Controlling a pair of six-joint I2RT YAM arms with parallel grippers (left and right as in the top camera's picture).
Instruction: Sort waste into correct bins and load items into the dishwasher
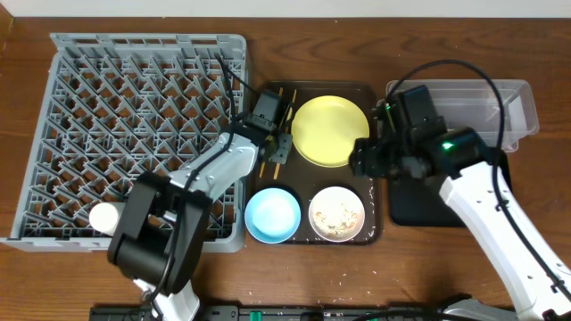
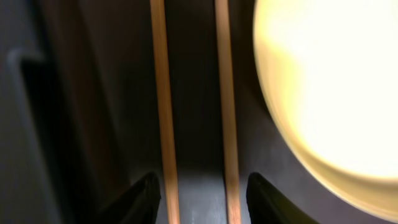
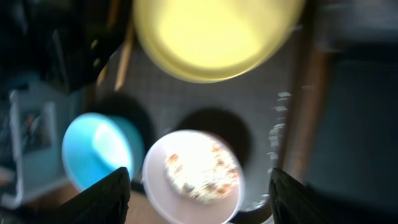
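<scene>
Two wooden chopsticks (image 1: 285,120) lie along the left side of the dark brown serving tray (image 1: 373,234), next to the yellow plate (image 1: 330,131). My left gripper (image 1: 277,145) is open low over them; in the left wrist view its jaws (image 2: 202,199) straddle both chopsticks (image 2: 163,93) beside the plate (image 2: 329,93). My right gripper (image 1: 361,160) is open above the tray. In the right wrist view its fingers (image 3: 199,205) frame the beige bowl (image 3: 193,177) holding food crumbs (image 3: 200,169). The light blue bowl (image 1: 272,215) is empty. The white cup (image 1: 104,217) sits in the dish rack (image 1: 134,62). The snack wrapper is out of view.
The clear tub (image 1: 508,102) stands at the back right, with the black tray (image 1: 415,207) in front of it under my right arm. The beige bowl (image 1: 336,213) sits right of the blue bowl. The dish rack fills the left of the table.
</scene>
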